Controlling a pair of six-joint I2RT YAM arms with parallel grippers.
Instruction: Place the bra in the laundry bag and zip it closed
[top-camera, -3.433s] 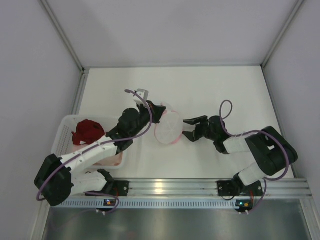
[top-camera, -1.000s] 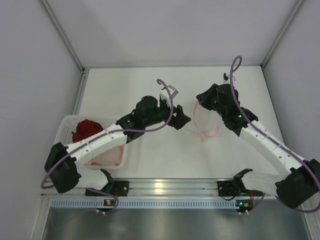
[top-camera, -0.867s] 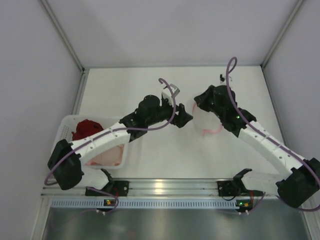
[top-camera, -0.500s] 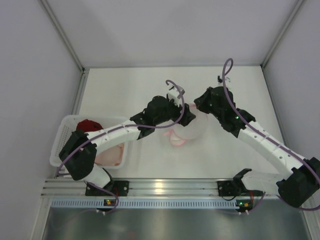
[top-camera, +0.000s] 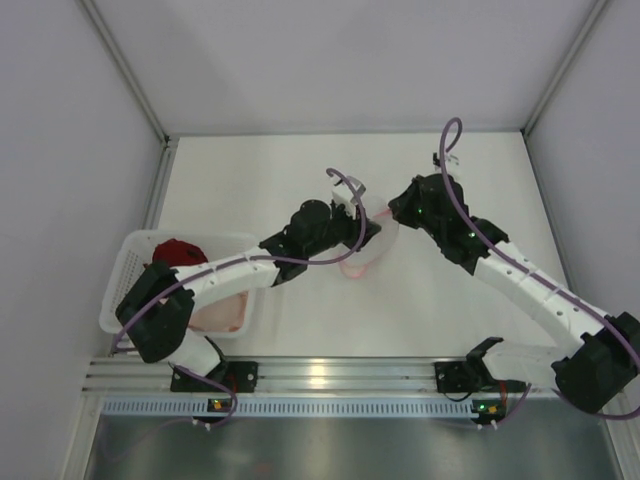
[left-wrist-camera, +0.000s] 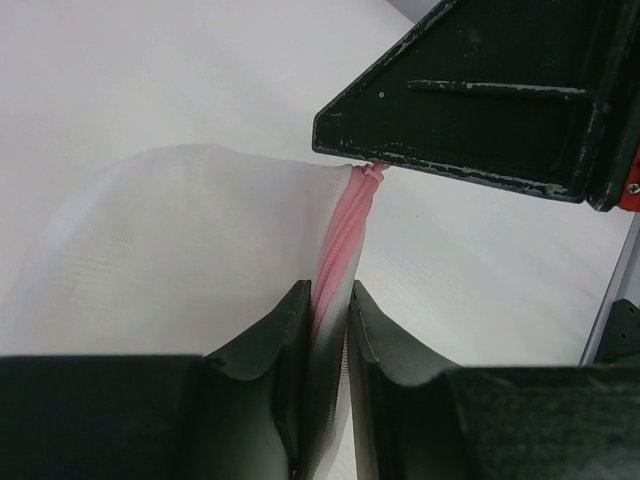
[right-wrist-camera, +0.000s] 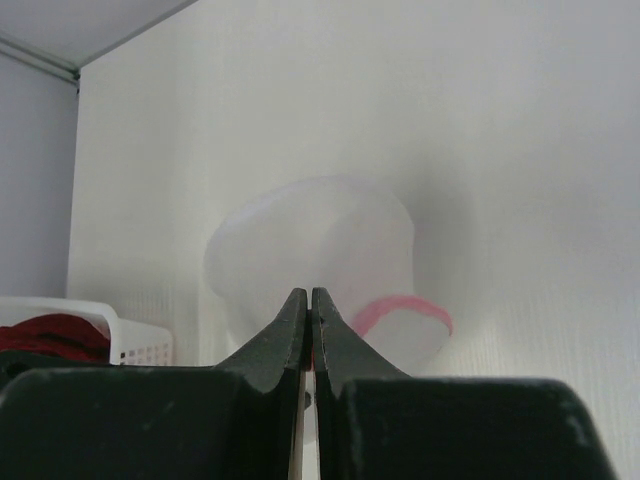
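Note:
The laundry bag (top-camera: 362, 252), white mesh with a pink zip rim, hangs above the table between both grippers. My left gripper (left-wrist-camera: 328, 296) is part open around the bag's pink rim (left-wrist-camera: 345, 235) and the mesh beside it. My right gripper (right-wrist-camera: 308, 298) is shut on the upper end of the zip, with a sliver of pink between its fingertips. In the left wrist view the right gripper's fingers (left-wrist-camera: 480, 95) pinch the top of the zip (left-wrist-camera: 375, 168). The bag (right-wrist-camera: 320, 250) droops below the right gripper. The pale pink bra (top-camera: 222, 315) lies in the basket, partly under my left arm.
A white perforated basket (top-camera: 128, 285) stands at the near left and holds a dark red bra (top-camera: 175, 255); both also show at the right wrist view's lower left as the basket (right-wrist-camera: 130, 340) and red bra (right-wrist-camera: 45, 335). Grey walls enclose the table on three sides.
My left gripper has moved right to the hanging bag and opened slightly around its rim. The right gripper has risen and closed, now holding the bag up.

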